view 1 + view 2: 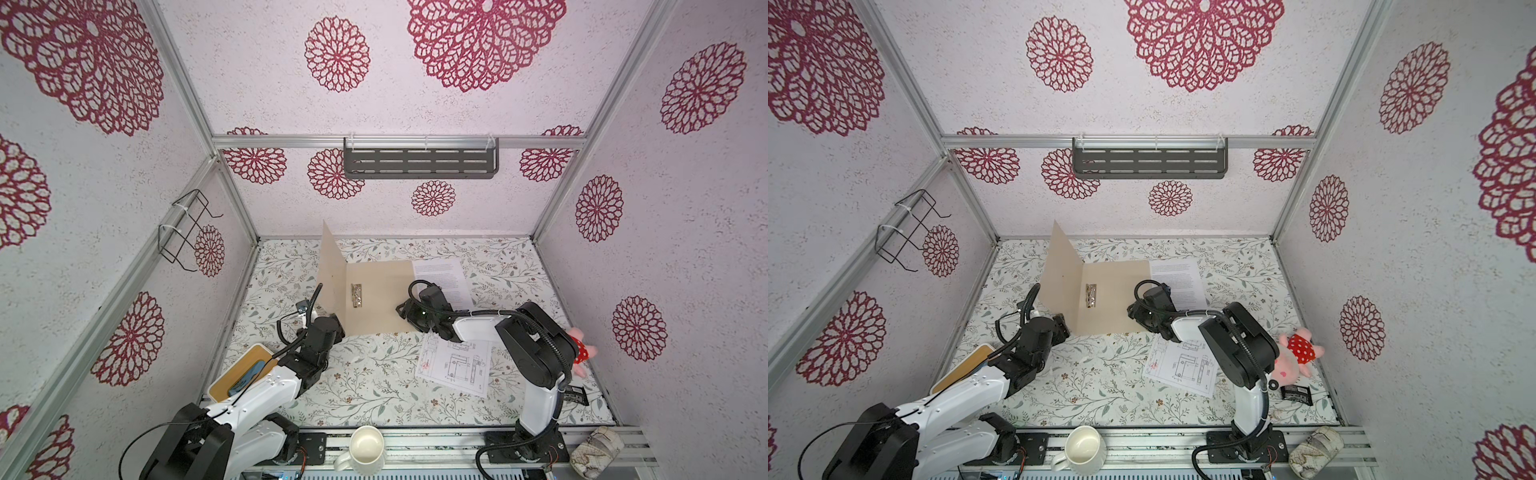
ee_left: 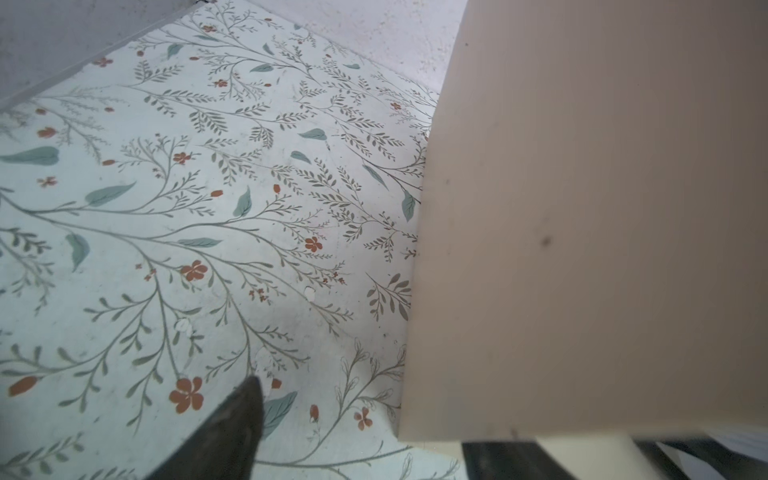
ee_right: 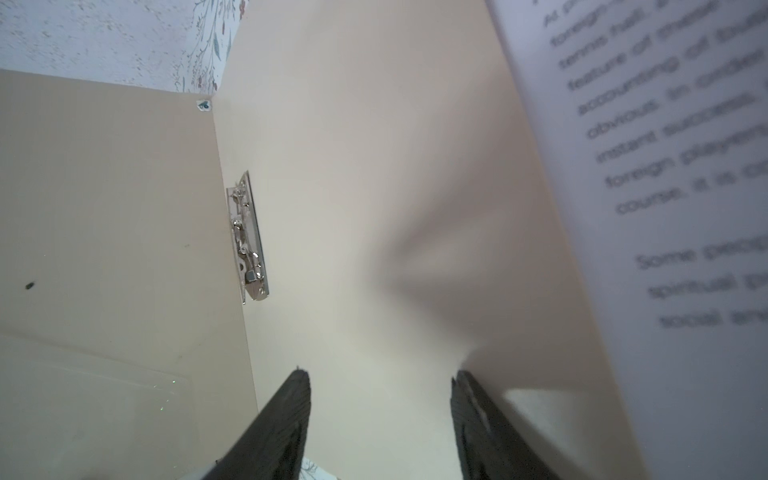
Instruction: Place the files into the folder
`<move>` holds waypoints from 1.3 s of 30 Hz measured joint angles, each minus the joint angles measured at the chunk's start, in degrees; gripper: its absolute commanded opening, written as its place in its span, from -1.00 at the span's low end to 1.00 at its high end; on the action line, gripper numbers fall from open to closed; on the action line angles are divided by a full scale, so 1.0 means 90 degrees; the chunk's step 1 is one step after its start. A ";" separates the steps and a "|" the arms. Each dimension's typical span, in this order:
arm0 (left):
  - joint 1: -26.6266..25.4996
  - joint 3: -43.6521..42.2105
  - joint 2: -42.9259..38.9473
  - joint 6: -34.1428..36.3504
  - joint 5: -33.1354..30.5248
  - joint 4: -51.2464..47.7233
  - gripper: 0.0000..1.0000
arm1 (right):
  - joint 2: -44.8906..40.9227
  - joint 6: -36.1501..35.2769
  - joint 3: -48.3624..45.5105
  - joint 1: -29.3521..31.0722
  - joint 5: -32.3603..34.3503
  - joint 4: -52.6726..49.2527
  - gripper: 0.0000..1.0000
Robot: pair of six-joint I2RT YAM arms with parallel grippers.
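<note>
Top views: folder (image 1: 382, 299) laid open on counter (image 1: 353, 386), cover (image 1: 1062, 282) upright; drawing sheet (image 1: 455, 365) lying outside.
Left wrist: left fingers (image 2: 245, 415) spread, cover ungripped; could be toppled shut.
Right wrist: right fingers (image 3: 291, 415) released over folder; text sheet (image 3: 665, 208) could be creased against them.

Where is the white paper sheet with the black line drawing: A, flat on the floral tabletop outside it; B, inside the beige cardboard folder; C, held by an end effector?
A: the white line-drawing paper sheet lies flat on the floral tabletop, outside the open beige cardboard folder.
</note>
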 measured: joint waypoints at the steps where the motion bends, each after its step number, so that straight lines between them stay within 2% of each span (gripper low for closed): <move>1: 0.0036 -0.0046 -0.0078 -0.0148 0.0007 -0.0039 0.83 | 0.0000 0.0000 0.0000 0.0000 0.0002 0.0000 0.16; 11: 0.0454 -0.0189 -0.0675 -0.1438 0.0253 -0.0823 0.93 | 0.0000 0.0000 0.0000 0.0000 -0.0002 0.0000 0.15; 23: 0.1384 0.0491 -0.0034 -0.2237 0.1336 -0.1763 1.00 | 0.0000 -0.0002 0.0000 0.0000 -0.0029 -0.0002 0.15; 31: 0.1579 0.0993 0.0398 -0.2069 0.1965 -0.1882 0.98 | 0.0000 -0.0005 0.0000 0.0000 -0.0068 0.0010 0.18; 39: 0.1579 0.1508 0.0478 -0.1399 0.2438 -0.1846 1.00 | 0.0000 -0.0114 0.0015 0.0000 -0.0165 0.0058 0.28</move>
